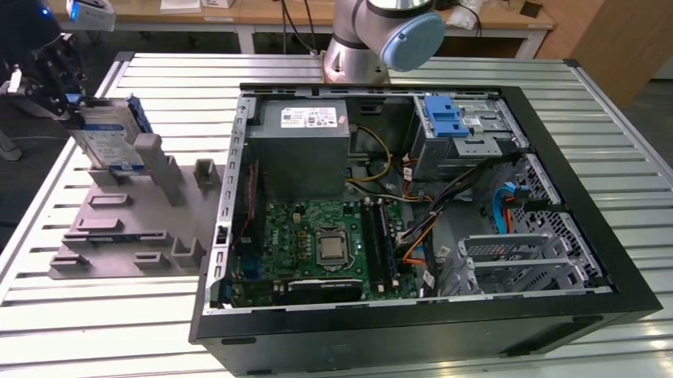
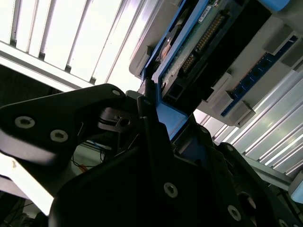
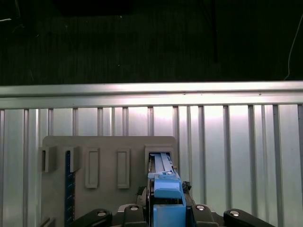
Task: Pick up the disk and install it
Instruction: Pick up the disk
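Observation:
The disk (image 1: pixel 107 142), a silver drive with a white-and-blue label in a blue carrier frame, stands on edge in a slot of the grey fixture (image 1: pixel 126 228) at the exterior view's left. My gripper (image 1: pixel 72 98) sits on its upper edge, shut on the blue carrier. In the first wrist view the carrier (image 3: pixel 165 194) runs between my fingers (image 3: pixel 131 209) down into the fixture slot (image 3: pixel 160 158). The second wrist view shows the disk's circuit-board side (image 2: pixel 199 42) and one dark finger (image 2: pixel 152 127) pressed against the blue frame (image 2: pixel 168 116).
An open computer case (image 1: pixel 568 315) lies to the exterior view's right of the fixture, with a grey power-supply box (image 1: pixel 299 146), a motherboard (image 1: pixel 315 244) and a blue latch on a metal cage (image 1: pixel 452 118). The arm's base (image 1: pixel 368 39) stands behind it on the slatted table (image 1: pixel 105 331).

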Tool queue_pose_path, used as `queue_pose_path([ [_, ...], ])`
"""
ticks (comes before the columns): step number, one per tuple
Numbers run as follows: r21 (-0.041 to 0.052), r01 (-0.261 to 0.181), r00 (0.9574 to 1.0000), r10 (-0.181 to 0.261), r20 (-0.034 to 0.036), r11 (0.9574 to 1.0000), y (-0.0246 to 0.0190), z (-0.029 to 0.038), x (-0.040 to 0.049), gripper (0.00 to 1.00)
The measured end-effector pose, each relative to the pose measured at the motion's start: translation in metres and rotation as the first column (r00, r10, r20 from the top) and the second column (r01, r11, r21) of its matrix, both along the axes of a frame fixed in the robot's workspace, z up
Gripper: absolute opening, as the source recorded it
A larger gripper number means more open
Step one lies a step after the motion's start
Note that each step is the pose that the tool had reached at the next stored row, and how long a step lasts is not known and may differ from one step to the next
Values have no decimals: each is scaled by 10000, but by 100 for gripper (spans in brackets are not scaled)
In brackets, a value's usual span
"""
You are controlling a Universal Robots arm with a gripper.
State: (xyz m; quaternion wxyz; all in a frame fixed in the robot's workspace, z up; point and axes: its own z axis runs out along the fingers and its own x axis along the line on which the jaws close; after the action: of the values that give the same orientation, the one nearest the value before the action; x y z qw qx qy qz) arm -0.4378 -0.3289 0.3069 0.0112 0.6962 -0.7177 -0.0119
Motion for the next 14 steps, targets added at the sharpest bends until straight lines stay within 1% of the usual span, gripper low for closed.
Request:
queue_pose_path([
  [14,0,1,10000,-1,1,10000,0,55,0,36],
])
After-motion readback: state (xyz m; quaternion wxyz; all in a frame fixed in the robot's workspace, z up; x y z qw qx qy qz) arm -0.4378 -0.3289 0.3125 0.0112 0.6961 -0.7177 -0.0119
